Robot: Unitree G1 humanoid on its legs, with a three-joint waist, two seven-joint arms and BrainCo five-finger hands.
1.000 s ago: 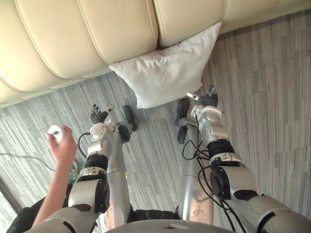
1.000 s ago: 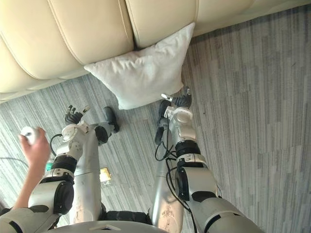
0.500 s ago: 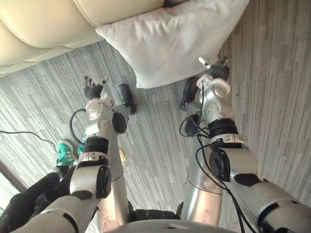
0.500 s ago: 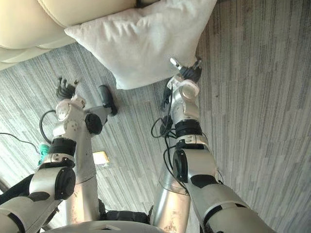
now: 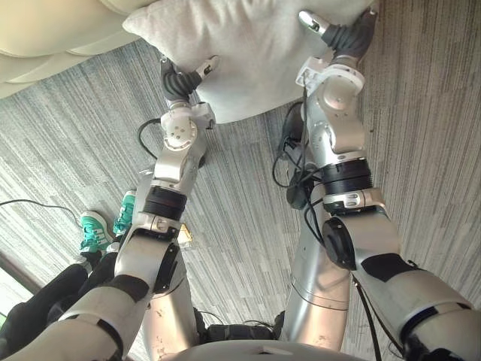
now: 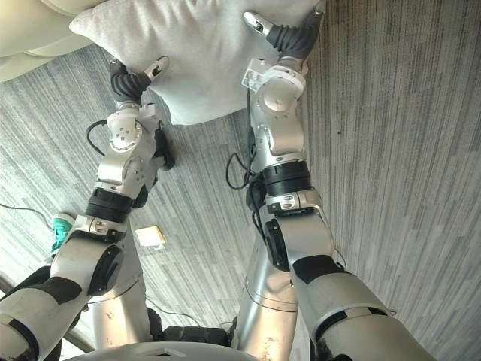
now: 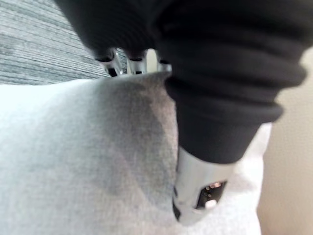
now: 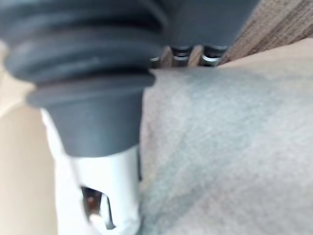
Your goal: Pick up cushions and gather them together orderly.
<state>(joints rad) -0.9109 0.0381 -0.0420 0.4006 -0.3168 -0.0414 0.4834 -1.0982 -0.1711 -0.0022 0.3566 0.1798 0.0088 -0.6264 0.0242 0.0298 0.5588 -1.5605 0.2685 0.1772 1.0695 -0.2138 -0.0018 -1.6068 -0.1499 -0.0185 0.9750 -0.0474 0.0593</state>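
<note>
1. Left eye view, closest in: green shoes [image 5: 94, 232] of a person on the striped floor [image 5: 421, 150], beside the left arm, no part of the step.
2. Further out, left hand [image 5: 183, 79]: now up against the near left edge of the cushion [image 5: 255, 53], thumb lying on its face. Half a second back, well short of it over bare floor. Seen from the left wrist view, set astride the cloth edge; cannot tell whether closed on it.
3. Beyond that, right hand [image 5: 342, 34]: moved on from the cushion's lower corner to its right side, thumb likewise on top. Same straddle in the right wrist view; closed or not, cannot tell.
4. Cushion itself: on the floor between the two hands, far edge up against the sofa [image 5: 45, 30]. Larger and higher in frame than before, but through the head camera's own movement, not the cushion's.
5. Judged from this: reach complete on both sides, a two-handed hold being set, lift not yet begun. Next call probably an even squeeze from both sides before raising, lest the soft cloth slip out on one side.
</note>
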